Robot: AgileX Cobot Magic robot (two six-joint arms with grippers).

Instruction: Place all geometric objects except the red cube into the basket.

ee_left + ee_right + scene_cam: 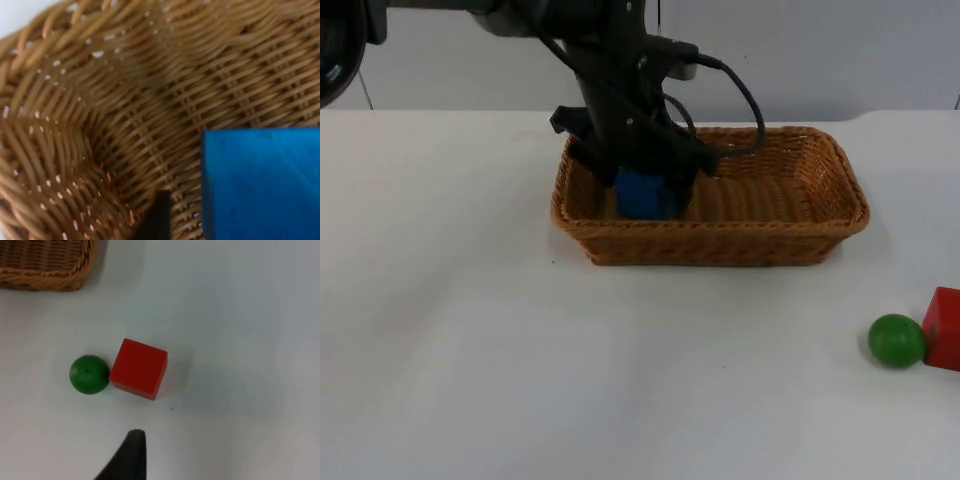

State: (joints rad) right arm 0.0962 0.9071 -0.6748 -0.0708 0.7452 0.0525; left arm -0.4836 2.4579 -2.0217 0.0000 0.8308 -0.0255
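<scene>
- Top view: green ball [896, 340] nearest the camera, at about 4 o'clock on the white surface [520, 350], touching the red cube [944, 327] at its right side.
- Wicker basket [820, 215] further back, toward 12 o'clock; left pincer [642, 190] lowered into its 9 o'clock end with the blue block [645, 194] between the black fingers, opening to release it.
- Risk there: lifting away before a full release could drag the block back out or snag the weave and shift the basket.
- Left wrist view: blue block [260, 182] close over the woven floor [150, 100], near the basket's corner; one black fingertip [156, 220] beside it. Whether block rests on the weave: cannot tell.
- Right wrist view: right pincer waits above the ball and cube; one fingertip [130, 457] visible, pincer open.
- Green ball [89, 374] pressed against red cube [138, 368], basket corner [50, 270] well apart.
- Likely trouble: closing on the ball could nudge the cube or send the ball rolling off; grabbing the cube by mistake would break the task.
</scene>
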